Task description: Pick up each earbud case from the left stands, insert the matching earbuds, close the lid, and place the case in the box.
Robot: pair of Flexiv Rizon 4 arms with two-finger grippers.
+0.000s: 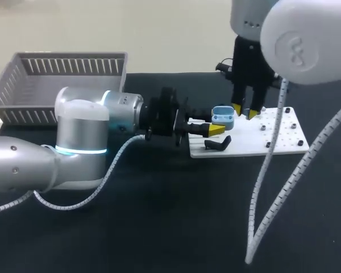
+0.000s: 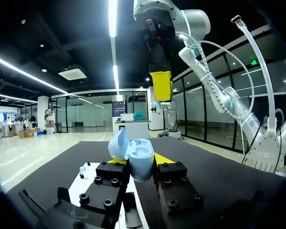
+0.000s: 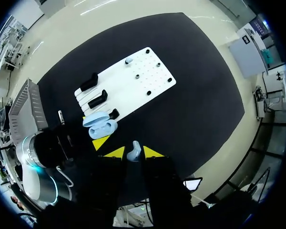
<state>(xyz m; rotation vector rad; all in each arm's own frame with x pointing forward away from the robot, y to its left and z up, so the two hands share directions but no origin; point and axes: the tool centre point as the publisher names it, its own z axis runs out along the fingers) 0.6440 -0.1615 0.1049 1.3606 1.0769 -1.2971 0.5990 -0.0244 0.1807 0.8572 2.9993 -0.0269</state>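
We hold the open case clamped in our left jaws, while our right jaws, clamped on an earbud, hang above it, slightly offset.

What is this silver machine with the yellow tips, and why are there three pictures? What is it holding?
It is a robot with two arms at a black table. One picture looks down from above and behind it. The two round ones come from small cameras on its wrists. Each arm ends in an end effector: two fingers with yellow tips. The left end effector grips an open, light blue earbud case from two sides. The right end effector hangs just above the case, pinching a small blue earbud. Also on the table are a white board with black stands and a grey basket.
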